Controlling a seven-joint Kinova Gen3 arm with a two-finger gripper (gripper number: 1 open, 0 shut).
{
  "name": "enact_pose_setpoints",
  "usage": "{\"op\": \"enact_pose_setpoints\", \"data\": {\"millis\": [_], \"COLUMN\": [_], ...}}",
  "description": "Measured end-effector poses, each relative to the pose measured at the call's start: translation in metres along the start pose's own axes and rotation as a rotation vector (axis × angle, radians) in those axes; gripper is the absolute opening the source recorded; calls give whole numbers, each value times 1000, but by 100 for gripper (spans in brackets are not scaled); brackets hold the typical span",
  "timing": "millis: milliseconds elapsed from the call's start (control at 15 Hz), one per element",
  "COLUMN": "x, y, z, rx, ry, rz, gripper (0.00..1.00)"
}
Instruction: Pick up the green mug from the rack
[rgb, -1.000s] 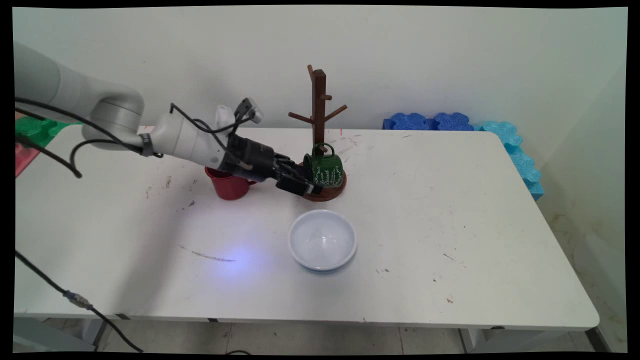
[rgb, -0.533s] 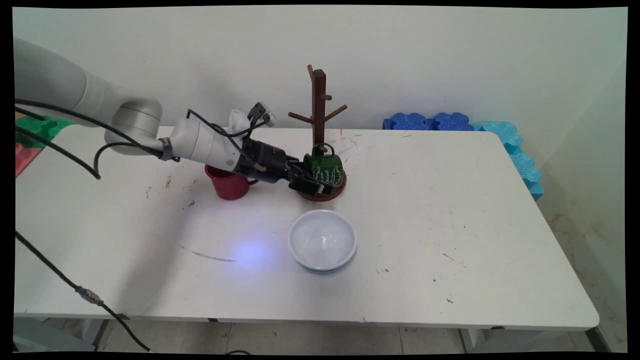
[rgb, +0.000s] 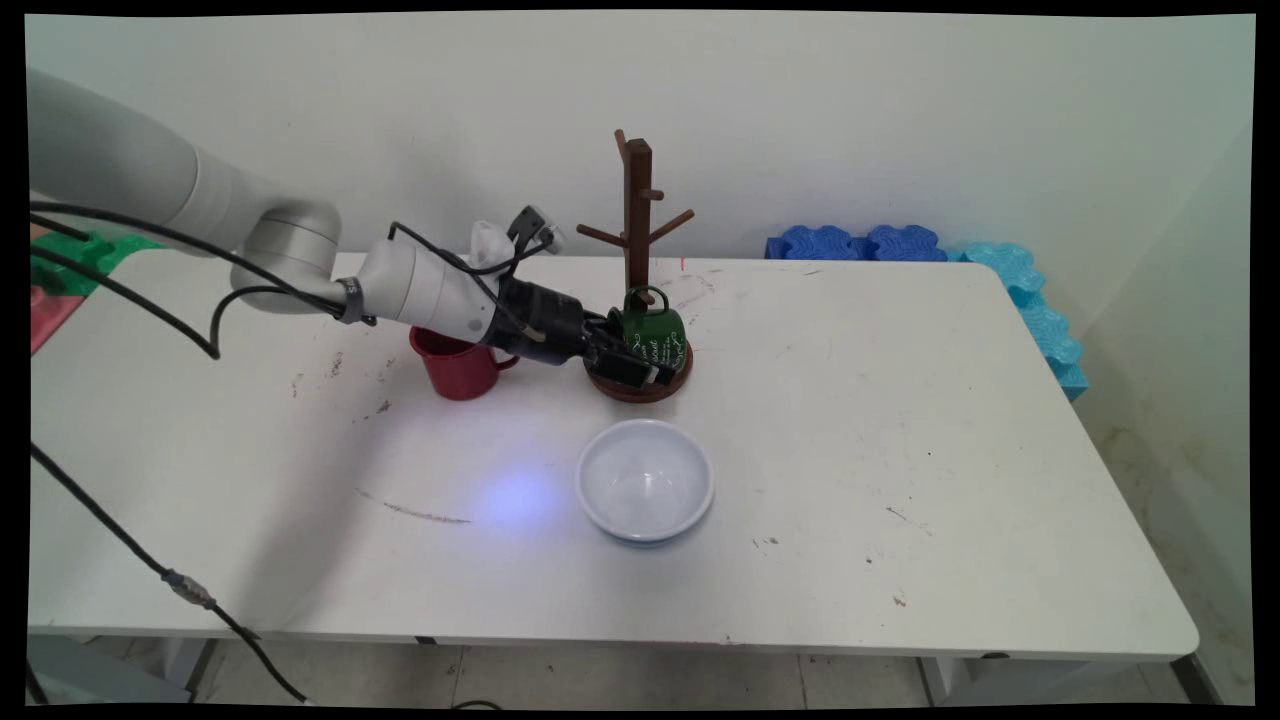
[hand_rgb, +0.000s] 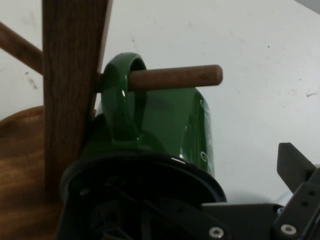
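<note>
**Mia:** Where is the gripper (rgb: 640, 368)?

**Ben:** It is low over the table (rgb: 900, 400), at the open mouth of the green mug (rgb: 655, 335). The arm comes in from the left, so the mug lies just to the right of the gripper.

**Mia:** And where is the mug?

**Ben:** It is on the brown mug tree (rgb: 637, 200), down near the round base (rgb: 680, 380). It lies tipped on its side. Its mouth faces left, toward the gripper, and its bottom faces right. The handle is on top.

**Mia:** Does the gripper squeeze it?

**Ben:** It does not look like it. In the hand view one finger (hand_rgb: 292, 160) stands outside the mug (hand_rgb: 170, 120), and white table shows between them. The other finger seems to be inside the mug's dark mouth. So the jaws look apart, around the mug's wall but not pinching it.

**Mia:** What does the hand view show that the main view does not?

**Ben:** The handle (hand_rgb: 122, 95) is looped over a peg (hand_rgb: 175, 77), right up against the post (hand_rgb: 70, 75). In the main view that spot is too small to tell.

**Mia:** And what does the main view add?

**Ben:** A red cup (rgb: 455, 370) stands left of the tree, partly behind the arm. A white bowl (rgb: 582, 480) sits nearer, apart from the tree.
</note>
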Motion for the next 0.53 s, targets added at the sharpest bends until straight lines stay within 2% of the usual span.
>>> {"op": "enact_pose_setpoints", "data": {"millis": [200,267,533], "x": [0,0,1], "y": [0,0,1], "z": [2,2,4], "rx": [2,2,2], "ry": [2,3,4], "rz": [-3,-3,-4], "gripper": [100,0,0]}}
